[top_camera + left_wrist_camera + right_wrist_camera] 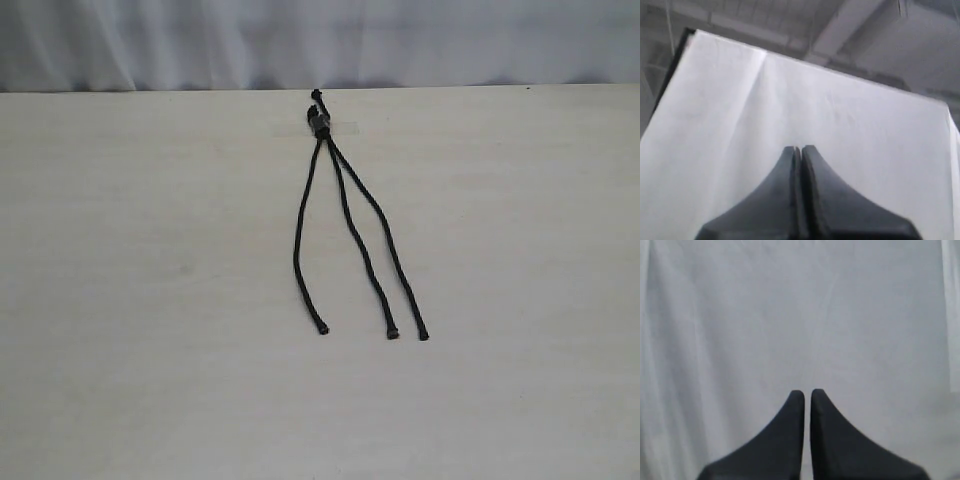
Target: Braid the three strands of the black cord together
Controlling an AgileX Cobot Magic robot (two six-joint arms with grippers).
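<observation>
Lying on the far middle of the table (130,300), the black cord (320,120) has its knotted, bound end toward the backdrop. The three strands (345,210) fan toward the near side, uncrossed and apart at their tips. No braiding has begun.

Item, left gripper (797,148): jaws pressed together, nothing held, aimed at white cloth and away from the cord.

Item, right gripper (807,392): jaws all but closed with only a thin slit between, nothing held, likewise facing cloth.

Neither arm shows in the exterior view.

Step in hand, as judged: bring both grippers down to the strand tips. Good practice would be to open each jaw before descending, pinch an outer strand close to its sealed tip, and lift it just clear while crossing over the centre strand, so the thin rope does not drag its neighbours.

Surface: pale, matte, wood-toned tabletop.

Room: white draped cloth (450,40) behind the far edge.
</observation>
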